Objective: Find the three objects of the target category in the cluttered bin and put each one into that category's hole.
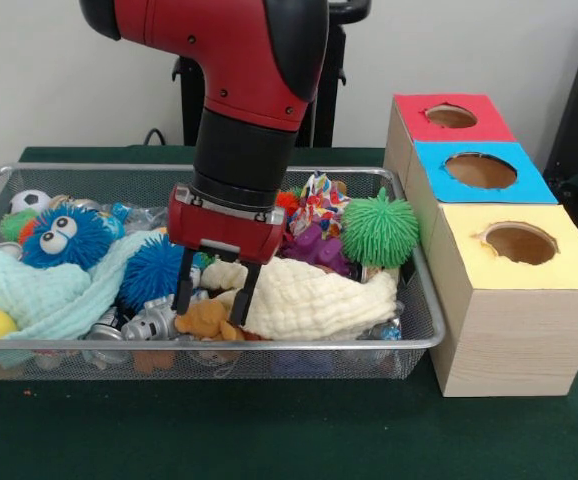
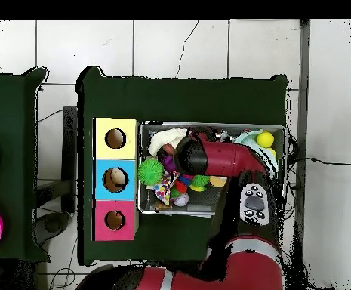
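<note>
The wire-mesh bin [image 1: 219,345] lies at the left of the front view and is full of toys. My gripper [image 1: 215,292] is open and lowered into the bin's middle. Its fingers [image 1: 183,285] stand on either side of a tan-orange plush. The plush [image 1: 209,318] lies against the front wall. I cannot make out the striped plush. The red-topped box's hole [image 1: 451,116] is at the far right, also seen in the overhead view [image 2: 115,220]. In the overhead view my arm [image 2: 223,158] covers the gripper and the middle of the bin [image 2: 201,214].
A cream waffle cloth [image 1: 314,300] lies right of the gripper and a mint cloth [image 1: 39,295] to its left. Green [image 1: 379,228] and blue [image 1: 65,236] puffer balls and a silver toy robot [image 1: 149,322] crowd the bin. The blue-topped [image 1: 481,170] and yellow-topped [image 1: 521,242] boxes stand beside it.
</note>
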Robot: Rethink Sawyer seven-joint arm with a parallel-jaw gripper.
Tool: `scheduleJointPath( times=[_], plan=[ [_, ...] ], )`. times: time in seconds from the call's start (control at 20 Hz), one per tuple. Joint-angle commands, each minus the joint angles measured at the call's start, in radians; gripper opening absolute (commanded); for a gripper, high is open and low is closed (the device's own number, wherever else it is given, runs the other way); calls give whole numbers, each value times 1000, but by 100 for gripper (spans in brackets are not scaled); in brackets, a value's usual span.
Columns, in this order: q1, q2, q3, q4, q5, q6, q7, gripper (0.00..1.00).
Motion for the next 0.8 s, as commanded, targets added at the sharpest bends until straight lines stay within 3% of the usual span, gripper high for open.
scheduleJointPath(
  times=[0.05, 0.35, 0.8],
  plan=[
    [-13, 71, 28, 33, -35, 107, 55, 100],
    [-28, 112, 47, 39, -15, 105, 70, 100],
    [-24, 110, 58, 86, 6, 120, 94, 100]
  ],
)
